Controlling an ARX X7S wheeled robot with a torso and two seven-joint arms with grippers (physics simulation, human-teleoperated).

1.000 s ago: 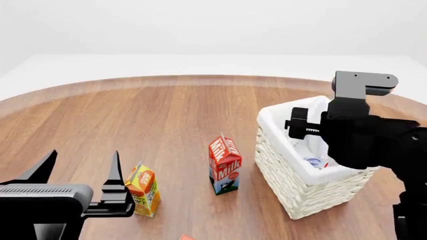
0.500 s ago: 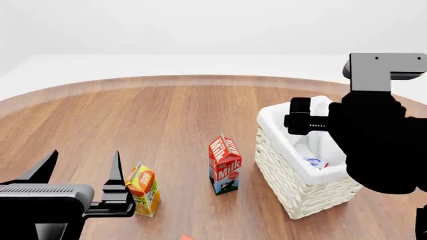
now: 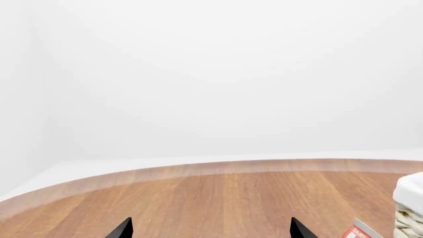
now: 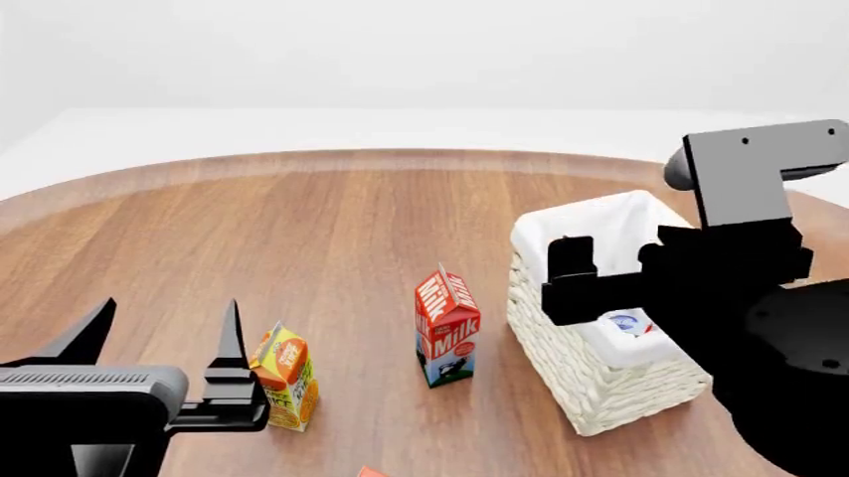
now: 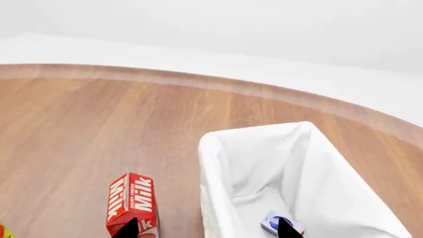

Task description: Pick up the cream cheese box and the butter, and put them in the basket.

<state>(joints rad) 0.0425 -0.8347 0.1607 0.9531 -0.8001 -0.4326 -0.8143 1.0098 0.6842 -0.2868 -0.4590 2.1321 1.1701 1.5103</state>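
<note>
The cream cheese box [image 4: 626, 322] lies inside the basket [image 4: 584, 373] at right of the head view, just below the right tool [image 4: 574, 278] (fingers apart, empty). The left tool [image 4: 162, 340] gapes at lower left.

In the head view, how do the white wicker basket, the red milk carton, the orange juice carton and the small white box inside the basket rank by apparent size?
1. White wicker basket
2. Red milk carton
3. Orange juice carton, only slightly smaller
4. Small white cream cheese box, partly hidden
</note>
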